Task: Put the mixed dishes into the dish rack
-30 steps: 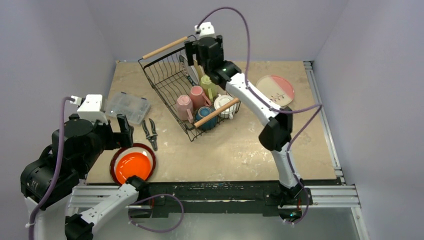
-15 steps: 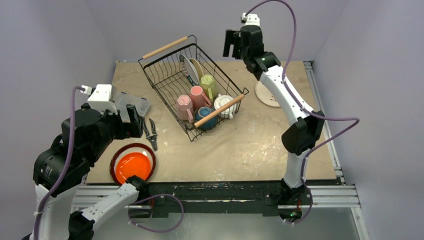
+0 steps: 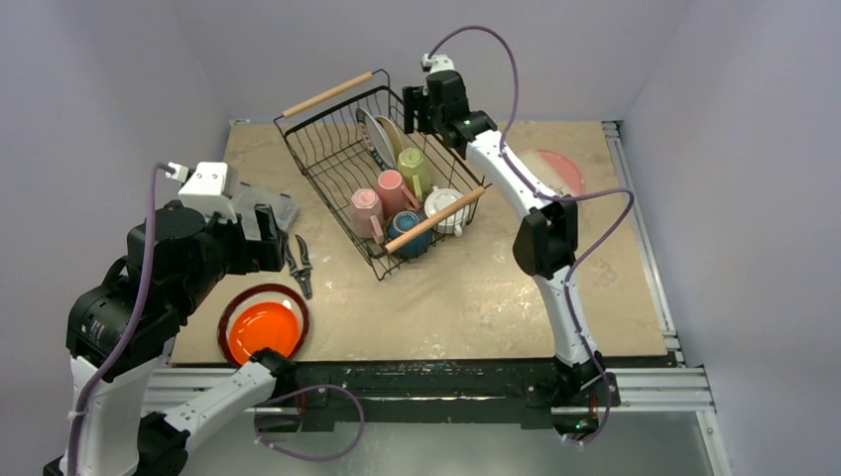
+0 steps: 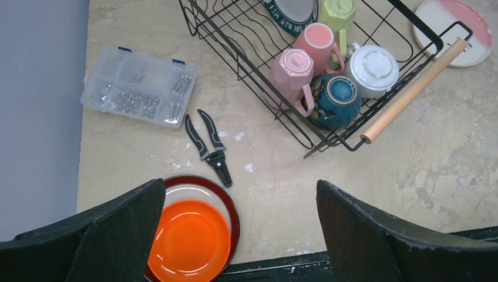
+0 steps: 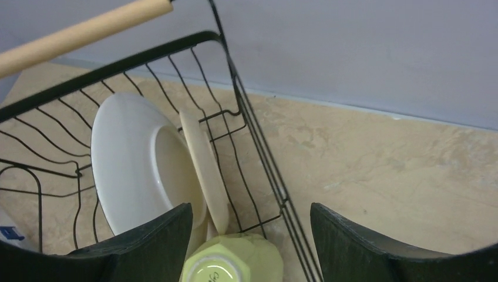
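Note:
The dish rack (image 3: 327, 164) stands at the table's far middle. It holds two pink mugs (image 3: 365, 210), a yellow-green mug (image 3: 413, 164), a teal bowl (image 3: 407, 230), a white two-handled cup (image 3: 443, 208) and upright plates (image 3: 375, 137). My right gripper (image 3: 424, 102) hovers open over the rack's far corner; in its wrist view the gripper (image 5: 251, 208) is above the white plate (image 5: 129, 164) and the yellow-green mug (image 5: 235, 261), holding nothing. My left gripper (image 4: 239, 185) hangs open high above the orange plate (image 4: 191, 241), which lies on the dark red-rimmed plate (image 4: 233, 202). The pink-white plate (image 4: 452, 29) lies flat at the far right.
Black pliers (image 4: 208, 147) lie between the rack and the stacked plates. A clear plastic box of small parts (image 4: 138, 88) sits at the far left. Walls close in the table on three sides, and a metal rail (image 3: 446, 382) runs along the front edge.
My right arm rose away to the right, then swung back left over the rack's far corner, its jaws somewhat narrower. My left gripper lifted and shifted slightly right, still open.

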